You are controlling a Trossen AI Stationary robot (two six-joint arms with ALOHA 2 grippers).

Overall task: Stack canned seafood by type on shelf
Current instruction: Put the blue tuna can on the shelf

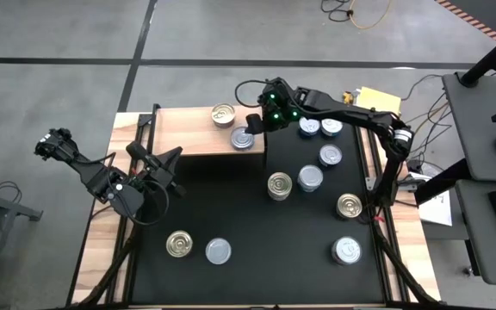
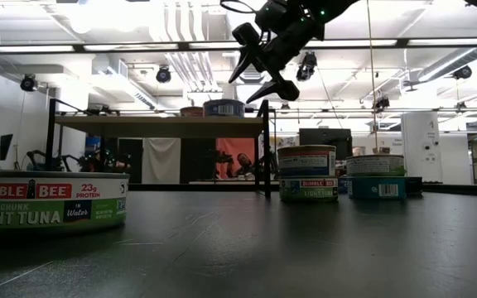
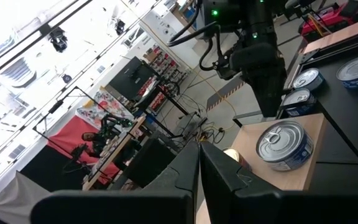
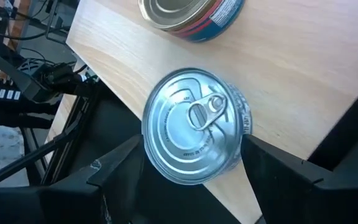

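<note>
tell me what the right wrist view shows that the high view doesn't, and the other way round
Only the right wrist view shows the pull tab on the silver-topped can, sitting at the shelf edge between the open right claw fingers. Only the high view shows the left claw, shut and waiting at the table's left, plus the loose cans on the black table. Both show the gold-topped can beside the silver one.

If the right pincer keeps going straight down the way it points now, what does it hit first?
Most likely the silver-topped can on the shelf. The right pincer points down at it, open, one finger on either side; the height left above it is unclear.
</note>
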